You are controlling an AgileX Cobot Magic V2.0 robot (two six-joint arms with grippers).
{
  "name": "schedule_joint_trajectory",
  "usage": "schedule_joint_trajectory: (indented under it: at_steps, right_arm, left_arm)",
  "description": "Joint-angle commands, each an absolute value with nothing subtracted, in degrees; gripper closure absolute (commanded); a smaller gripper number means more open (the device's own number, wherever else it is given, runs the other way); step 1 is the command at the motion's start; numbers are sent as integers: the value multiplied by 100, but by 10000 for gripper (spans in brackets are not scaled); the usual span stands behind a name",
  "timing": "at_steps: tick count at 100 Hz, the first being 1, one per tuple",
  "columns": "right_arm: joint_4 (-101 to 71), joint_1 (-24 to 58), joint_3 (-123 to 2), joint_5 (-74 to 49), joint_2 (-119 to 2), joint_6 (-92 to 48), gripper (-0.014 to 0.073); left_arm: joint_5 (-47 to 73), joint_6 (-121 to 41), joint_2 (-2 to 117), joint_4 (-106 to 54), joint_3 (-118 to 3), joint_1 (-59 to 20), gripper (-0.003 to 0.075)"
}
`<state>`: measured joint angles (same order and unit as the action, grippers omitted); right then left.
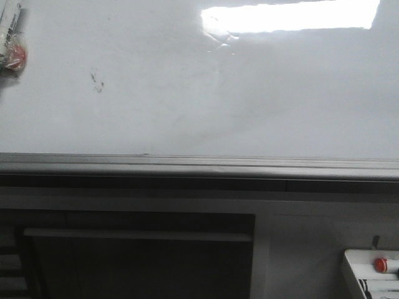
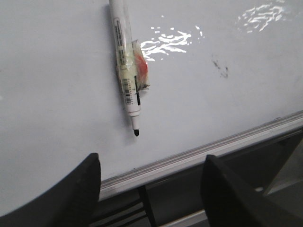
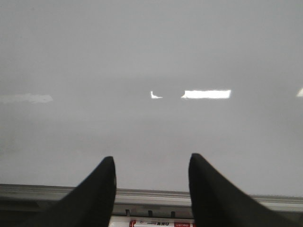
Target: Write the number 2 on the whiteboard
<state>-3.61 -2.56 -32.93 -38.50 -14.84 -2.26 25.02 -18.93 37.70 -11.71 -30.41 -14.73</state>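
The whiteboard (image 1: 206, 93) fills the upper half of the front view, glossy white with a grey frame edge (image 1: 199, 165) along its near side; it also shows in the left wrist view (image 2: 57, 94) and the right wrist view (image 3: 151, 56). No number 2 shows on it, only a small dark smudge (image 1: 96, 81) that also shows in the left wrist view (image 2: 221, 68). A white marker (image 2: 127, 71) with a black tip lies uncapped on the board, with red and clear tape on its barrel. My left gripper (image 2: 150, 165) is open and empty, over the board's edge short of the marker. My right gripper (image 3: 151, 163) is open and empty.
The marker's end shows at the far left of the front view (image 1: 12, 43). A bright light reflection (image 1: 290, 15) lies at the board's back right. A white box with a red-capped item (image 1: 381, 265) sits below the board at the right. A labelled marker (image 3: 161, 223) lies under the frame.
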Motion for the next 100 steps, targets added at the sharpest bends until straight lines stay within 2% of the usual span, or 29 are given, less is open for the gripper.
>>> schedule_joint_trajectory:
  at_steps: [1,27,46,88,100]
  right_arm:
    - [-371,-275,-3484,-3392,-1601,-289,272]
    - [-371,-275,-3484,-3392,-1601,-289,272]
    - [-371,-275,-3484,-3403,-1601,-289,272]
    - [-371,-275,-3484,-3403,-1601,-289,272]
    - [-371,-275,-3484,-3403,-1601,-289,272]
  left_arm:
    - [2094,-1853,4219,-1227,-3432,-1517,288]
    - [2222,-1853,5858,-1181,-4284,-1456,288]
    - [2258,-1712,6632,-1181,-4779,-1197,288]
    - [2348,-1712,7055,-1172,-5128,-1249,290]
    - [2376,-1712,7055,-1172,-5137,-1249,353]
